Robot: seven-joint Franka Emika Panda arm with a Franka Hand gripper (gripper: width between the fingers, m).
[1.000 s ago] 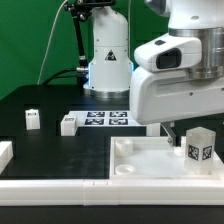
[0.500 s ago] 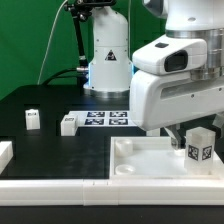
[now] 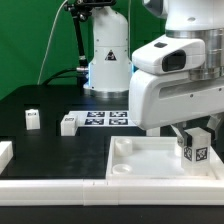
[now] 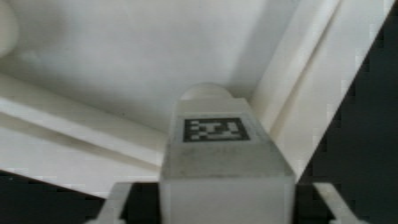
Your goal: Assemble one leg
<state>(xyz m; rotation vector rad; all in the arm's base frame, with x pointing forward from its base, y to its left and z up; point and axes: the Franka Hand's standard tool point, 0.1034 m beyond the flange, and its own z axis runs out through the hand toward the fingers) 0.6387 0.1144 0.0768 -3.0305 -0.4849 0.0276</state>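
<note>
In the exterior view, the leg (image 3: 195, 150) was held upright by the gripper (image 3: 196, 135) over the white panel (image 3: 140, 160), presumably for seating in a corner socket. In the wrist view, the leg (image 4: 221, 150) was seen clamped between the fingers (image 4: 134, 200), tag outward.

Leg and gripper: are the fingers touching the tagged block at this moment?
Touching. In the wrist view the leg sits squeezed between the two fingers with no gap showing. In the exterior view the gripper closes on the same block over the white panel.

White leg (image 3: 196, 149) with black-and-white square tag; white panel (image 3: 140, 160); black table (image 3: 60, 150).
</note>
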